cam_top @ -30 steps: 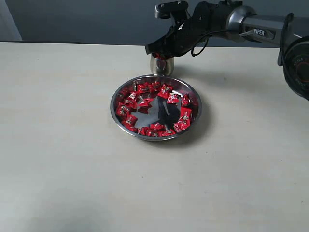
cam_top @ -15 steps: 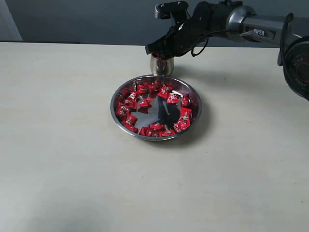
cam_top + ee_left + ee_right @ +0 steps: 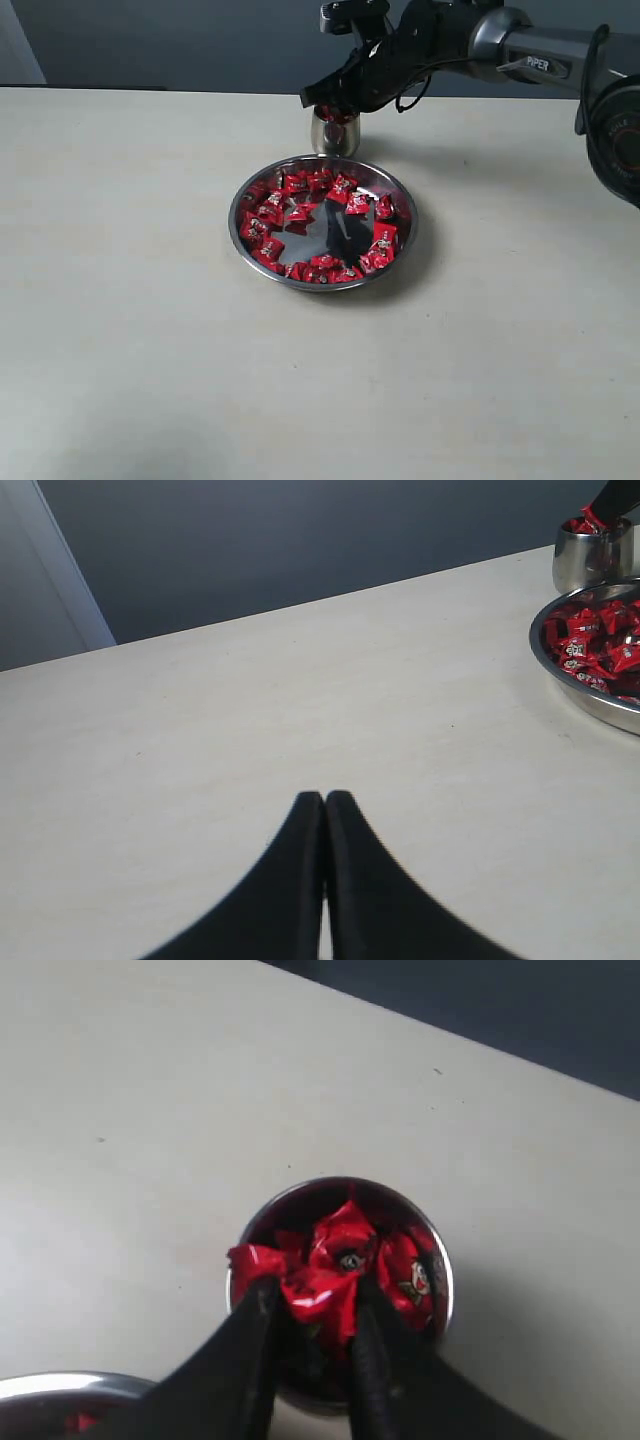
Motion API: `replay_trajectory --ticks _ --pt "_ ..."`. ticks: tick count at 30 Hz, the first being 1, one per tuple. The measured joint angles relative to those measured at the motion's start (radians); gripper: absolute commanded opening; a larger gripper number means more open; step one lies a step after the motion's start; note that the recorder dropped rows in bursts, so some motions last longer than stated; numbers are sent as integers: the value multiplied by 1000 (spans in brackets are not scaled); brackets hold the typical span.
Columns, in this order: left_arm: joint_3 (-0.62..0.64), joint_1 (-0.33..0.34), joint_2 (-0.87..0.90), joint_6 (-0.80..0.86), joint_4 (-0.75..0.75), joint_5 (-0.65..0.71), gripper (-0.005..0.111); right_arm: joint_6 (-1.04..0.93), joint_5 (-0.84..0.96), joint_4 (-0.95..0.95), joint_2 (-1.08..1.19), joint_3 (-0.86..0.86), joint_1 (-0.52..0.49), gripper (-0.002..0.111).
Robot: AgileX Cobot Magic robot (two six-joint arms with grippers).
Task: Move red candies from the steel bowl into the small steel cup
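The steel bowl [image 3: 400, 205] lies mid-table with several red candies [image 3: 295, 185] ringed round its bare centre. Just behind it stands the small steel cup [image 3: 334, 140], heaped with red candies [image 3: 405, 1270]. My right gripper [image 3: 328, 106] hangs directly over the cup's mouth, its jaws shut on a red candy [image 3: 322, 1295] whose wrapper bulges out between and above the fingertips. My left gripper [image 3: 324, 796] is shut on nothing, well above bare table far to the side of the bowl [image 3: 590, 698] and cup [image 3: 590, 560].
The black right arm [image 3: 520, 45] reaches in from the back right above the table. A dark wall runs behind the table's far edge [image 3: 150, 89]. A sliver of the bowl's rim [image 3: 70, 1387] shows in the right wrist view.
The right gripper has lifted slightly above the cup, still over its mouth with the candy between its jaws. The bowl and cup have not moved.
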Motion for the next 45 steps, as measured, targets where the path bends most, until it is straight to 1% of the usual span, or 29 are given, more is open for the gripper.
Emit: replay_trajectory --ticks 3,4,7,9,19,25,34,45 --pt "0 0 0 0 0 0 0 0 16 0 0 -16 0 21" --pt "0 0 0 0 0 0 0 0 23 0 0 -18 0 24" --pt "0 0 0 0 0 0 0 0 41 0 0 -20 0 40" --pt "0 0 0 0 0 0 0 0 48 0 0 -20 0 43" --pt "0 0 0 0 0 0 0 0 51 0 0 -20 0 43" --pt "0 0 0 0 0 0 0 16 12 0 0 -20 0 43" --pt "0 0 0 0 0 0 0 18 0 0 0 -20 0 43" --pt "0 0 0 0 0 0 0 20 -26 -17 -50 -22 0 43"
